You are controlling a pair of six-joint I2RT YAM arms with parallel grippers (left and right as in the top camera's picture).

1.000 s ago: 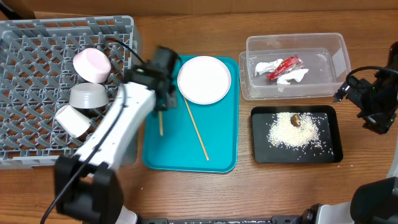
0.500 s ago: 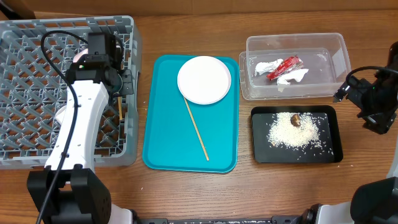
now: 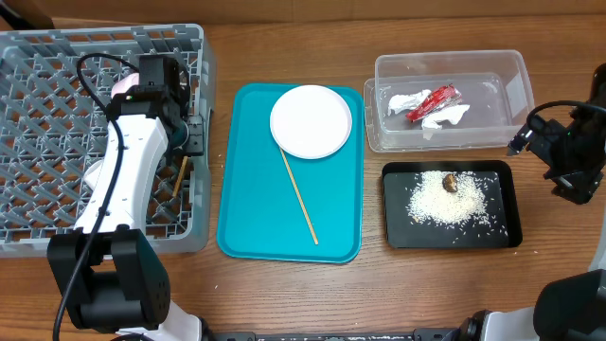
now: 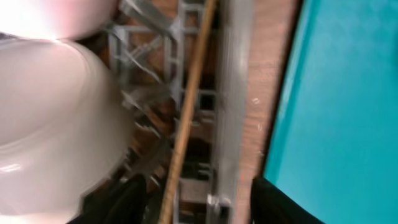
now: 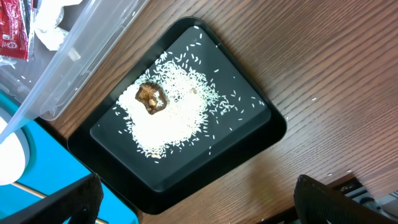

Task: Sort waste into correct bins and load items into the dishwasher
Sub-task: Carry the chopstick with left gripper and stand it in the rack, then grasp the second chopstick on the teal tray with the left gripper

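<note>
Wooden worktop (image 3: 284,294), viewed from above and from both wrists.

**Left jaws:** parted, with no grip evident. The dark fingers (image 4: 127,202) stand on either side of the first chopstick (image 4: 186,112), which leans among the bars at the right edge of the grey dish rack (image 3: 57,57).

**Right jaws:** spread wide and empty, fingers (image 5: 68,199) hanging above the worktop to the right of the black tray (image 3: 502,170).

**Chopsticks (two):** the first is in the rack. The second chopstick (image 3: 298,197) lies slantwise on the teal tray (image 3: 246,189), its upper end at the plate's rim.

**Plate (one):** the white round plate (image 3: 311,121) sits at the far end of the teal tray.

**Rack contents:** beside the first chopstick are two pale round vessels, a white vessel (image 4: 56,124) and a pinkish vessel (image 4: 62,15), both cut off by the frame. From above, the left arm (image 3: 123,189) covers much of the load.

**Clear tub (image 3: 511,71):** holds one red snack wrapper (image 3: 434,100) lying among crumpled white napkin (image 3: 407,100).

**Black tray:** holds a heap of loose white rice (image 5: 171,118), with stray grains around it and one brown food scrap (image 5: 151,98) at the heap's edge. The tub and the black tray sit just beside each other, to the right of the teal tray.
</note>
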